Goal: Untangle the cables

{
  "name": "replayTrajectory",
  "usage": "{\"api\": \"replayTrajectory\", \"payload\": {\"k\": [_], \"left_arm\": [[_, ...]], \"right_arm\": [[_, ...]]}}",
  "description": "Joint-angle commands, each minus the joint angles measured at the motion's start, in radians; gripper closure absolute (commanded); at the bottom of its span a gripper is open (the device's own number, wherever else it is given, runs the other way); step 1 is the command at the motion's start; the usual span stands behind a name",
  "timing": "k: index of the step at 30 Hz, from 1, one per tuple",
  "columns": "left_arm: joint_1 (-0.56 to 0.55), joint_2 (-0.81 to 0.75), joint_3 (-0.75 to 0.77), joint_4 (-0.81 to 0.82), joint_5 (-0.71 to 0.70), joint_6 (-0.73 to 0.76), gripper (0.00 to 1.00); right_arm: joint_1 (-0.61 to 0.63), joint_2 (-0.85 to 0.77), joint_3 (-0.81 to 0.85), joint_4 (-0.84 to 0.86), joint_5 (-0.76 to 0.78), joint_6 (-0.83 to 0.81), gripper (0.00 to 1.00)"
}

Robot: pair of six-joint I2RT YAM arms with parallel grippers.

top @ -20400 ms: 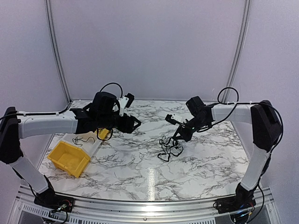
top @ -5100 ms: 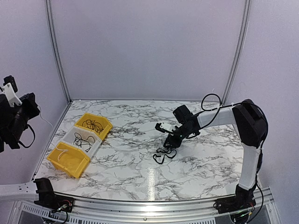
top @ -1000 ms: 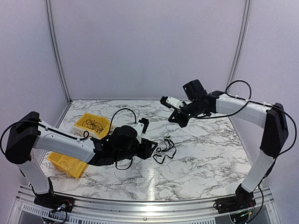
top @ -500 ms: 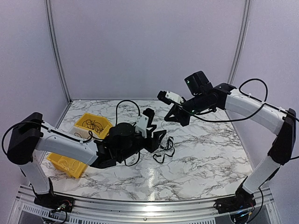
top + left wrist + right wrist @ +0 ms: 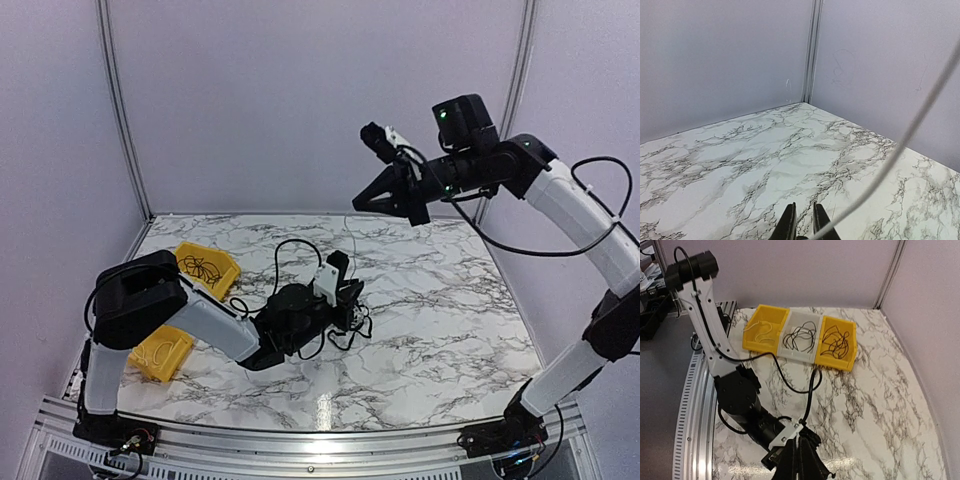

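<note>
A small knotted clump of thin black cables (image 5: 353, 328) lies mid-table. My left gripper (image 5: 352, 302) is held above the marble with its tips over that clump. In the left wrist view its fingers (image 5: 804, 205) stand almost together. A thin pale wire (image 5: 900, 150) runs from them up to the right. My right gripper (image 5: 360, 204) is raised high above the table's far side, shut, with a pale strand between its tips (image 5: 797, 438). The clump is hidden under those fingers in the right wrist view.
A row of bins stands at the left: a yellow bin (image 5: 764, 332) with a pale cable, a white bin (image 5: 800, 337) and a yellow bin (image 5: 837, 342), both with black cables. The left arm's thick black cable (image 5: 810, 385) loops over the marble. Walls close off the back and sides.
The right gripper has risen well above the table, still shut. The left gripper has moved to the right above the clump and its jaws have closed in from wide open.
</note>
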Motion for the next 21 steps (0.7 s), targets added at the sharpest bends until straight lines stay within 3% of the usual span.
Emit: {"api": "replayTrajectory", "payload": {"k": [1, 13, 16, 21], "left_arm": [[0.007, 0.077, 0.053, 0.088, 0.037, -0.047, 0.88], [0.007, 0.193, 0.056, 0.088, 0.055, -0.189, 0.95], [0.007, 0.163, 0.016, 0.092, 0.052, -0.195, 0.98], [0.004, 0.051, -0.085, 0.134, 0.052, -0.183, 1.00]], "right_arm": [[0.008, -0.039, 0.190, -0.017, -0.051, -0.024, 1.00], [-0.129, 0.018, 0.595, 0.014, -0.099, 0.019, 1.00], [-0.160, 0.004, 0.566, 0.021, -0.009, 0.016, 1.00], [-0.229, -0.078, 0.267, 0.123, 0.091, 0.052, 1.00]]}}
